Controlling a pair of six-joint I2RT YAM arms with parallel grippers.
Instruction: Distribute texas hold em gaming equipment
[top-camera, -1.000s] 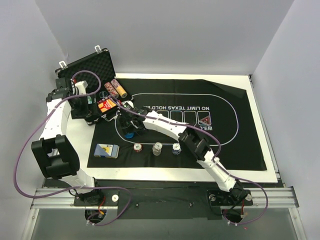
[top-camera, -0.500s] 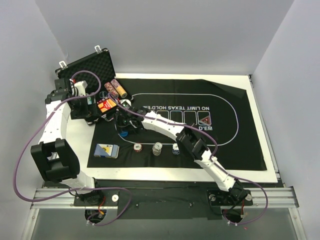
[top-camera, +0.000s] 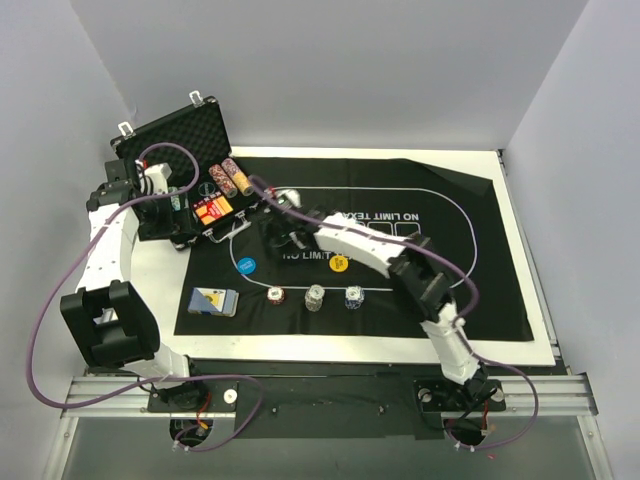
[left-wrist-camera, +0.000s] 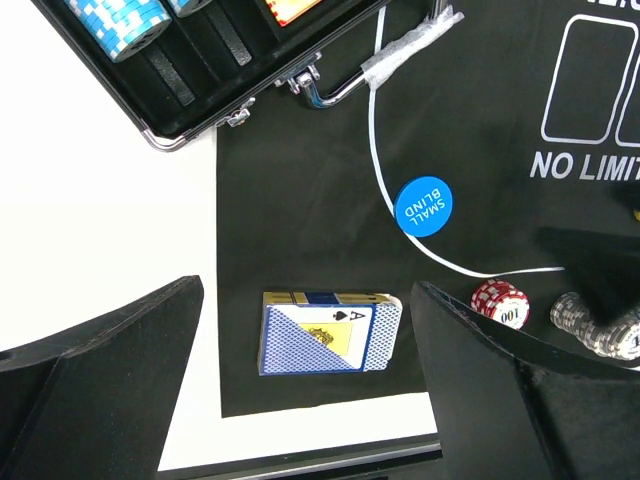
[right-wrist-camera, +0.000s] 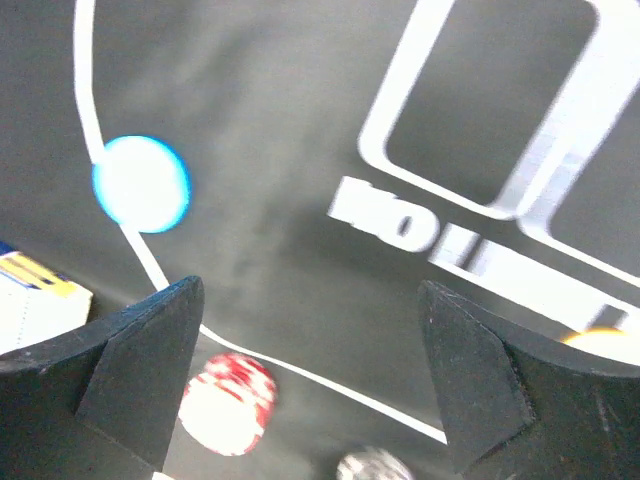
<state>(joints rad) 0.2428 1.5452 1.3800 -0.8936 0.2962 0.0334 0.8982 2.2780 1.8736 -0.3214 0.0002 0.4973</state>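
Since a second ago the right arm has moved toward 3 o'clock. That uncovers the blue button (top-camera: 245, 265) on the white oval line (left-wrist-camera: 371, 130) at 8 o'clock, and a yellow button (top-camera: 339, 264) inside it near 6 o'clock.

At 10 o'clock on the bench (top-camera: 320, 347), the left tool (left-wrist-camera: 308, 290) hangs released and empty by the open case (top-camera: 185, 135), where chip rolls (top-camera: 232, 178) remain. The card deck (left-wrist-camera: 330, 333) lies at the mat's (top-camera: 470, 290) 7 o'clock corner. Three chip stacks (top-camera: 315, 297) stand in a row along 6 o'clock. The right tool (right-wrist-camera: 310, 288) is likewise released, holding nothing.

The next fetch probably goes for the yellow button. It should descend straight over the button with the jaws spread wider than it, and keep forearm and cable high above the stacks already set out.
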